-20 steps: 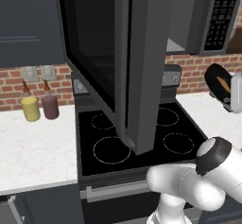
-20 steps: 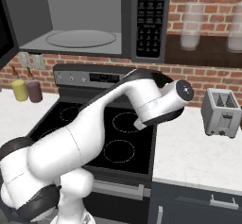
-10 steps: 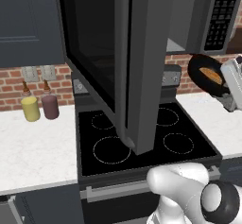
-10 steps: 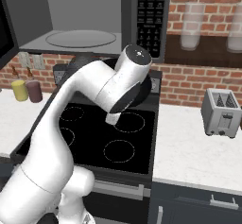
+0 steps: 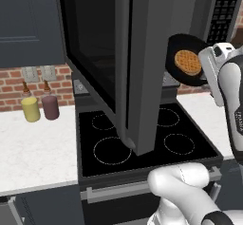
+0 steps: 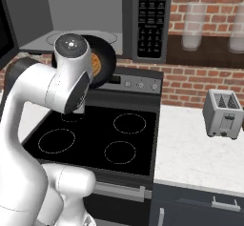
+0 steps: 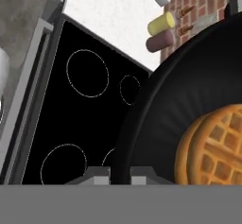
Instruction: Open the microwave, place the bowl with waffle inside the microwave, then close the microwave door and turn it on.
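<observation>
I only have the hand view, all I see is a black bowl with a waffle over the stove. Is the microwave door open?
Observer: Yes. In the left base view the microwave door is swung wide open, hanging out over the stove.
Operator: Where is the bowl compared to the opening?
Observer: In the right base view the bowl is held up in front of the microwave cavity, near its floor level, not yet inside.
Operator: Is the waffle staying put?
Observer: The left base view shows the bowl tilted steeply, with the waffle lying against its inner face.
</observation>
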{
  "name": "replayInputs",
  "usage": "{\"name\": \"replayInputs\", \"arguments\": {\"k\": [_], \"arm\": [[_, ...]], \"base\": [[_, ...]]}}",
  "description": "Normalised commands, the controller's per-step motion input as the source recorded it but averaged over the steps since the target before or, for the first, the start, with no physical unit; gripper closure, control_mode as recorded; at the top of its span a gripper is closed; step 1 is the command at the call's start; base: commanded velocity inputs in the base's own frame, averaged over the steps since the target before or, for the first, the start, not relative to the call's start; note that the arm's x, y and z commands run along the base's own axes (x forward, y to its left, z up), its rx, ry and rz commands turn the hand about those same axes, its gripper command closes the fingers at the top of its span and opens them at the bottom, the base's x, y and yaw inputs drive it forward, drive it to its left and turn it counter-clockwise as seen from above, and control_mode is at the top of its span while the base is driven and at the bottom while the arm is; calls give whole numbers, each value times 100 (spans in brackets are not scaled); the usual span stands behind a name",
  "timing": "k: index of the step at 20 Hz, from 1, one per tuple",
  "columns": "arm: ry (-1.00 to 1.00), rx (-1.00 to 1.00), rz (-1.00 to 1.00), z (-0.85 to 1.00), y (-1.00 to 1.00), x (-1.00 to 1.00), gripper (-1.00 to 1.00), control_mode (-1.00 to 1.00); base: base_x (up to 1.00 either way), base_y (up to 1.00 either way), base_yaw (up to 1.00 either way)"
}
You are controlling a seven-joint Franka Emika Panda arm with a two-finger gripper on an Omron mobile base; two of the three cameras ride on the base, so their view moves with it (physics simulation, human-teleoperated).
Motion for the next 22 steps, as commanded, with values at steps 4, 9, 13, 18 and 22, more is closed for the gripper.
{"name": "replayInputs", "arguments": {"k": [4,9,13,18,22], "arm": [[-10,0,11,57,40,33,100,-100],[2,0,11,42,33,51,100,-100],[3,0,11,12,30,65,100,-100],[3,-1,5,0,16,66,100,-100],[0,-1,0,0,17,82,100,-100]], "base": [[0,0,0],[0,0,0],[0,0,0],[0,0,0],[0,0,0]]}}
